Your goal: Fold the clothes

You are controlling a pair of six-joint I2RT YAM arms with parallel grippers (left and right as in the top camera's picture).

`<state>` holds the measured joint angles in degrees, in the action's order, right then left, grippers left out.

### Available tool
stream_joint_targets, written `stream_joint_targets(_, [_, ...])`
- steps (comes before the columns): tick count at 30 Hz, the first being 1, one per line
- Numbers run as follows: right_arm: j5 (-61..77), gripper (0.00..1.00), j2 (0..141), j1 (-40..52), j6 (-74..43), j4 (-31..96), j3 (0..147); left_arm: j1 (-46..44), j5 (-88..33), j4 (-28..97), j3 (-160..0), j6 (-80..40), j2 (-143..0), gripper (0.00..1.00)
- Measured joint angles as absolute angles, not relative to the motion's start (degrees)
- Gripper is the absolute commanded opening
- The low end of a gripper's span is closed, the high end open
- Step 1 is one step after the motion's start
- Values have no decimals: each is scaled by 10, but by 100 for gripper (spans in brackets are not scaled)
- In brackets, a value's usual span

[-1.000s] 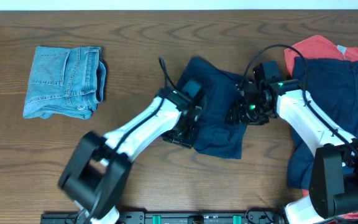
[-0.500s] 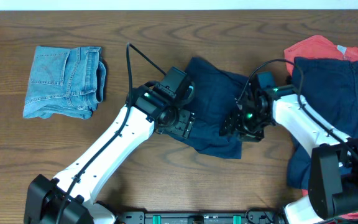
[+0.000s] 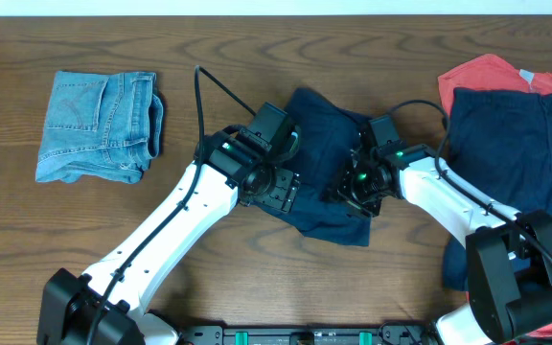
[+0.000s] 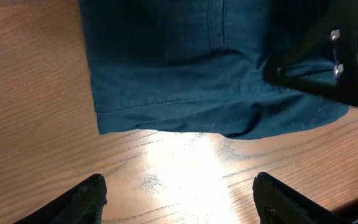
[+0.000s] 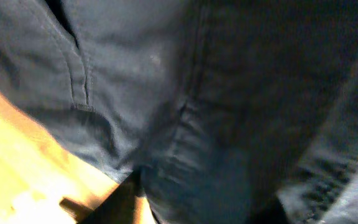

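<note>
Jaws of the left gripper [image 4: 178, 202] stand wide apart with nothing between them but bare wooden table [image 4: 36, 124]. Its two dark fingertips [image 4: 73, 202] frame a bright patch of wood just short of the hem of the dark navy shorts [image 4: 185, 68]. Jaws of the right gripper [image 5: 197, 205] are pressed down into the same shorts. Its own camera sees little but navy cloth with a seam running through it, bunched up at the bottom of the view, and I cannot tell whether they have pinched a fold or only rest on it. From the left wrist, the right gripper shows as a black shape touching the cloth at the right end of the shorts. Overhead, the shorts lie in a folded, somewhat crumpled heap at the middle of the table. The left gripper is at their lower left edge and the right gripper on their right side, the two near each other. Well off to the left lies a folded light-blue denim piece [image 3: 99, 125]. At the right edge a coral-red garment [image 3: 487, 75] shows from under a larger navy garment [image 3: 516, 144], just beside the right arm [image 3: 448, 196].
</note>
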<state>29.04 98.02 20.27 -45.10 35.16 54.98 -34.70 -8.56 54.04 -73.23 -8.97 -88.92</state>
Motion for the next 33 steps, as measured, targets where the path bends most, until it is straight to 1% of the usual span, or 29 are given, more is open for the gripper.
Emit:
stream_joint_targets(2, [279,5,980,203,-441,321,548,-347,-86,540,-732,-90,-889,77])
stream_joint_targets(3, [279,1,980,203,-425,303,548,-347,-86,540,-732,-90,-889,77])
stream_joint_targets(6, [300,1,980,202,-370,254,547,-347,-86,540,-732,-90,-889,77])
stream_joint_targets(9, [318,1,971,201,-329,260,547,-347,-86,540,-732,-90,-889,76])
stream_joint_targets(14, [321,1,907,191,-271,331,558,-347,-86,540,-732,-90,-889,77])
stream_joint_targets(17, [283,2,851,189,-254,399,575,-347,-86,539,-732,-90,-889,78])
stream_joint_targets(18, [267,3,837,189,-252,419,577,-347,-86,539,-732,-90,-889,77])
stream_joint_targets(19, [247,8,822,189,-250,443,580,-347,-86,538,-732,-90,-889,78])
stream_joint_targets(20, [231,18,814,189,-250,458,582,-347,-86,538,-732,-90,-889,77])
stream_joint_targets(21, [211,36,809,189,-248,476,582,-347,-86,538,-732,-90,-889,77])
stream_joint_targets(23, [180,61,811,189,-249,498,582,-347,-86,538,-732,-90,-889,78])
stream_joint_targets(24, [166,69,814,189,-249,508,582,-347,-86,537,-732,-90,-889,78])
stream_joint_targets(25, [149,70,818,189,-251,519,582,-347,-86,537,-732,-90,-889,78])
stream_joint_targets(26, [133,67,822,188,-252,527,582,-347,-86,537,-732,-90,-889,78])
stream_joint_targets(28, [102,51,830,183,-255,536,582,-347,-86,537,-732,-90,-889,78])
stream_joint_targets(29, [87,35,832,177,-261,533,582,-347,-86,537,-732,-90,-889,77])
stream_joint_targets(30, [78,22,833,169,-261,523,582,-347,-86,537,-732,-91,-889,75])
stream_joint_targets(31, [71,15,834,160,-260,507,582,-347,-86,537,-732,-92,-889,72])
stream_joint_targets(32, [70,11,834,148,-253,484,582,-347,-86,537,-732,-93,-889,66])
stream_joint_targets(33, [75,11,834,134,-243,459,582,-347,-86,535,-732,-97,-889,60])
